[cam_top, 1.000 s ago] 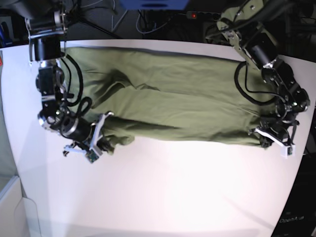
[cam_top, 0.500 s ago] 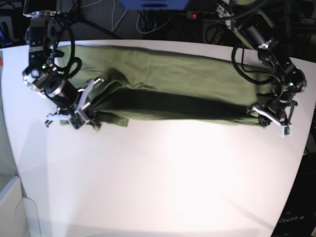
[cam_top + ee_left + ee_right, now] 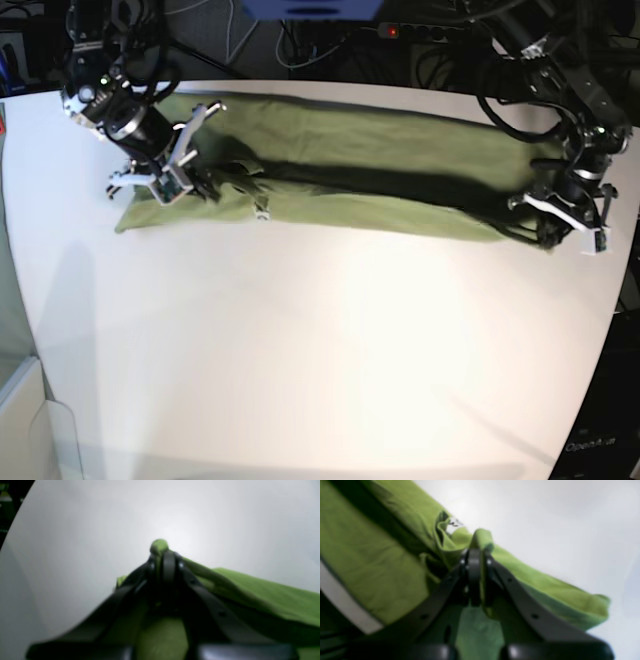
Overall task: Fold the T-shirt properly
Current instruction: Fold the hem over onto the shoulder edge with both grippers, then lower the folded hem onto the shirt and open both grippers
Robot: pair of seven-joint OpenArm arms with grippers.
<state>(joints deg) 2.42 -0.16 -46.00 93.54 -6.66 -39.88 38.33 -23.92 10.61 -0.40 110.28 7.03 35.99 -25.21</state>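
The olive-green T-shirt (image 3: 350, 165) lies as a long, narrow band across the back of the white table (image 3: 330, 350), folded over lengthwise. At its left end in the base view, my right gripper (image 3: 193, 186) is shut on a bunched edge of the cloth (image 3: 482, 536), and a small white tag (image 3: 453, 524) shows just beyond the fingertips. The left gripper (image 3: 538, 226) is shut on the shirt's right end, with a nub of fabric (image 3: 159, 546) sticking out past the closed tips (image 3: 163, 555). A small white tag (image 3: 262, 213) hangs at the shirt's front edge.
Dark cables and a power strip (image 3: 400, 30) run behind the table's back edge. The table's curved right edge (image 3: 620, 290) lies close to the left arm. A white box corner (image 3: 25, 420) stands at the bottom left.
Both grippers carried the shirt's front edge toward the back of the table. The cloth went from a wide spread to a narrow folded band, with a sleeve end now lying flat at the left.
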